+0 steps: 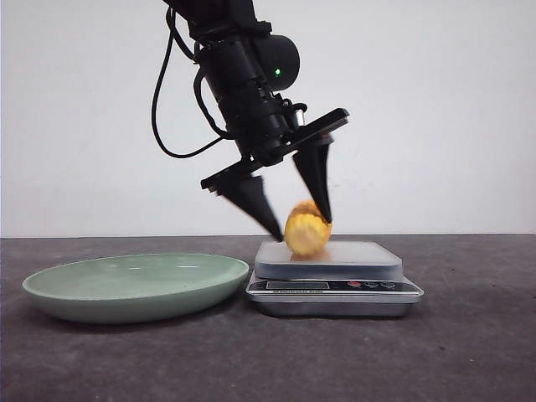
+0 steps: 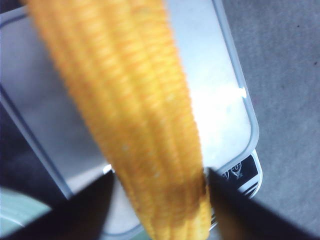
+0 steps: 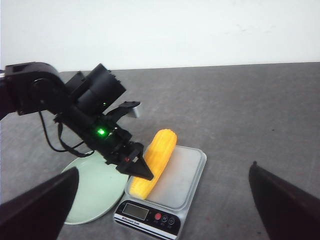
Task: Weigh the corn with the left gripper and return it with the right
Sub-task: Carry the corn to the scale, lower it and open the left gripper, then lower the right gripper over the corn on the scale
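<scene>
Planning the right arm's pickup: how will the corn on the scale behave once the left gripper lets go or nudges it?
The corn is a round cob lying on the scale's smooth, flat top, so it would probably roll if nudged sideways. It looks stiff and should keep its shape when squeezed. Its kerneled surface curves between the left gripper's narrow fingertips, so an off-centre grip might slip.

Scale [image 1: 333, 276] sits mid-table, corn [image 1: 306, 232] lying on its platform with the left gripper [image 1: 293, 209] straddling it, fingers open, blocking approach from 12 and 9 o'clock. Green plate [image 1: 134, 286] crowds the scale at 9 o'clock. Bare table [image 1: 477, 335] at 3 and 6 o'clock gives open access.
</scene>
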`<state>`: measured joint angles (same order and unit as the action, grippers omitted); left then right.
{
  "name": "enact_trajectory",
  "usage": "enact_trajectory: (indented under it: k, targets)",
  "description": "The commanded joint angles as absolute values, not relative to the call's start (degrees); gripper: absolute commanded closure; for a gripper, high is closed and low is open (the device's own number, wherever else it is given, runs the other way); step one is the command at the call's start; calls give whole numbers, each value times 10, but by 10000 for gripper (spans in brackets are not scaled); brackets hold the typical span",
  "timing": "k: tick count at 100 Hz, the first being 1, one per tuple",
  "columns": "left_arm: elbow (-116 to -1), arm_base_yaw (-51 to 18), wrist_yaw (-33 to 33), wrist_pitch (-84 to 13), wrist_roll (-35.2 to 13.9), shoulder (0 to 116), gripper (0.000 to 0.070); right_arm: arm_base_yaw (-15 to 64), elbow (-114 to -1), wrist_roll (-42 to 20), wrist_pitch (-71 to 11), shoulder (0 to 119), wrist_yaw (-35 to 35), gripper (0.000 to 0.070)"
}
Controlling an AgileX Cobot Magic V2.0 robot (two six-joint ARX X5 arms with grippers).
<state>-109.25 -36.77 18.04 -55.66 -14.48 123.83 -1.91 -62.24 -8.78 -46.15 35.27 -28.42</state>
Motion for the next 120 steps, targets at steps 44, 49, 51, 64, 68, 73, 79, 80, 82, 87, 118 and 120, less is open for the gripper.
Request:
enact_trajectory:
  k: [44,49,51,64,68,73,79,80,82,87,118,120]
  targets:
    - [-1102,-368,150,-556,-114,1193,0,-19,-630,-68,-470,383,-250,0]
    - [-1102,-365,150,-550,-114,1179,0,-19,-630,-67,-473,390,-250,0]
    - [-1102,-364,150,-546,-114,1173,0,-19,-630,-66,-475,392,-250,0]
    - [-1102,-359,147,-540,-114,1126,0,-19,-630,-66,-478,401,-251,0]
    - [-1102,-357,143,-541,-114,1108,0,-19,-630,-67,-478,401,-252,0]
    - [-1102,-355,133,-543,-114,1084,0,-18,-630,-70,-477,401,-255,0]
    - [-1102,-351,125,-544,-114,1050,0,-16,-630,-71,-476,401,-255,0]
    - [-1102,-350,124,-544,-114,1044,0,-15,-630,-71,-476,401,-255,0]
    - [-1102,-349,123,-544,-114,1032,0,-15,-630,-71,-476,401,-255,0]
    - [-1102,-347,120,-544,-115,1000,0,-13,-630,-71,-476,400,-255,0]
    - [-1102,-345,114,-588,-115,805,0,8,-630,-132,-378,408,-320,0]
    - [-1102,-345,113,-597,-114,794,0,11,-630,-140,-362,409,-326,0]
